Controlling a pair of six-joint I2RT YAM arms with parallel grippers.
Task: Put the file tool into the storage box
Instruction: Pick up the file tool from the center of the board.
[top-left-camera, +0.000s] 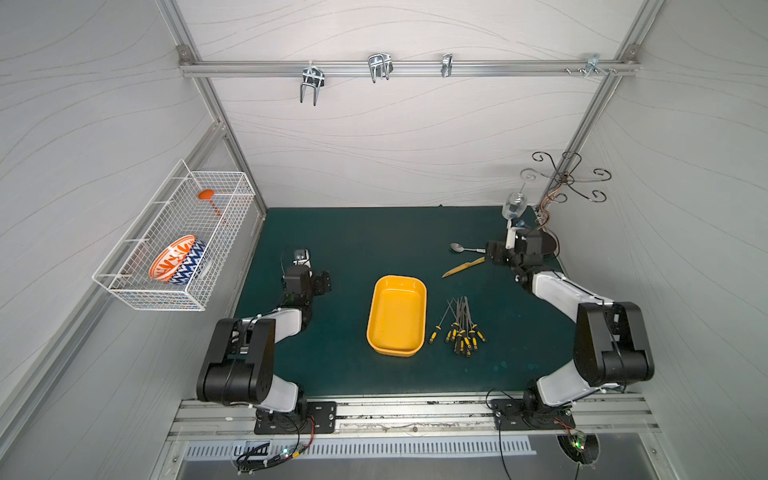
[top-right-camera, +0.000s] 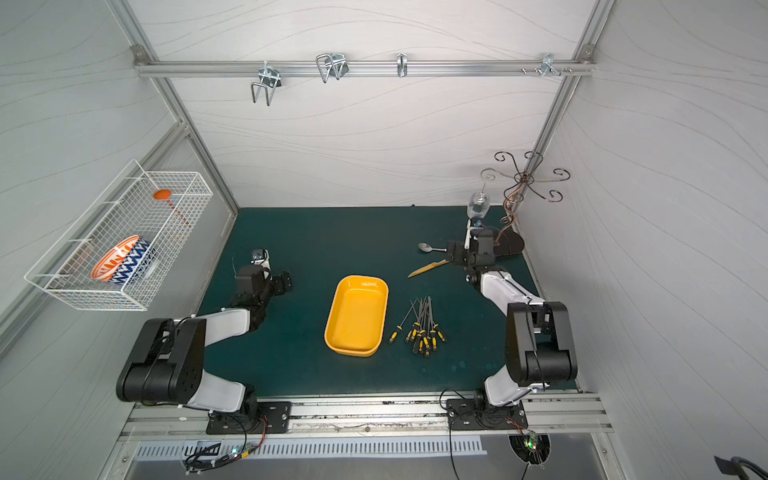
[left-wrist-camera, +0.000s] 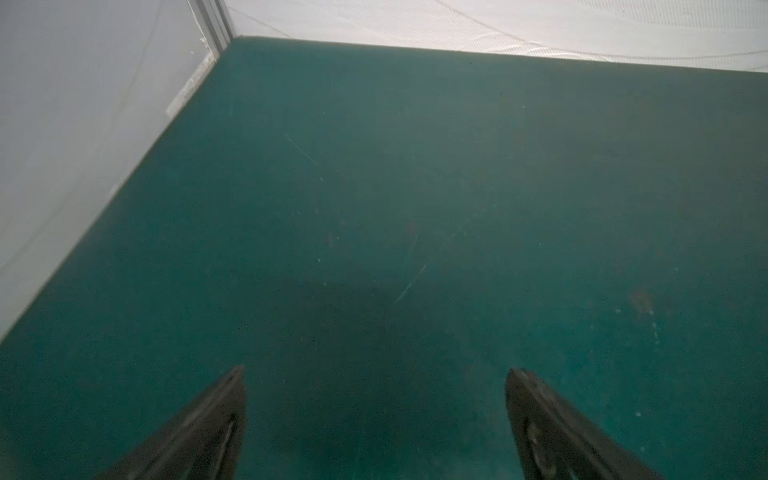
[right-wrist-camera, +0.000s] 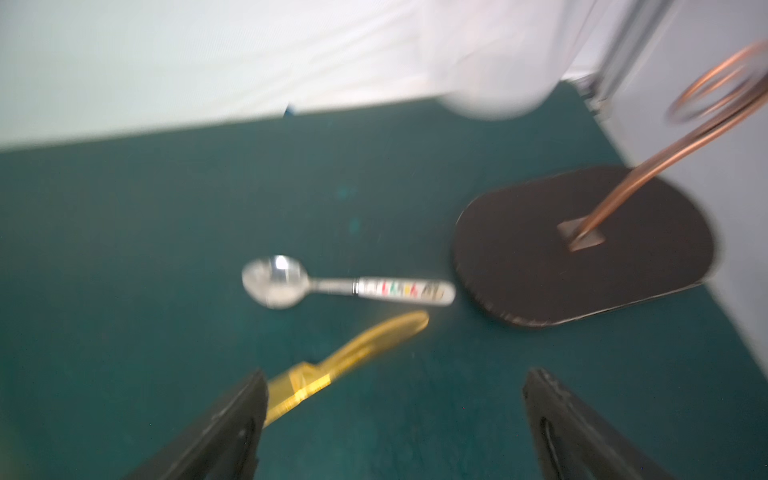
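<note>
Across the middle of the dark green bench (top-left-camera: 340, 241), closed in by white patterned walls (top-left-camera: 395, 145), sits the storage box (top-left-camera: 397, 316), a shallow yellow tub showing only its own plain floor. Just beside its right long side, on the bench itself, lie the file tools (top-left-camera: 460, 328), a loose bundle with their black-and-yellow handles toward the front edge. A metal rail (top-left-camera: 407, 66) with hooks crosses the back wall. On the left wall hangs a white wire basket (top-left-camera: 158, 297) holding a tilted patterned bowl (top-left-camera: 176, 259) and an orange spoon (top-left-camera: 208, 199). Near the back right corner are a scrolled hook stand (top-left-camera: 569, 176), a silver spoon (top-left-camera: 459, 248) and a yellow knife (top-left-camera: 463, 267). The left pincer (left-wrist-camera: 374, 372) is spread wide over bare bench, grasping nothing. The right pincer (right-wrist-camera: 395, 376) is equally released, near the knife.
</note>
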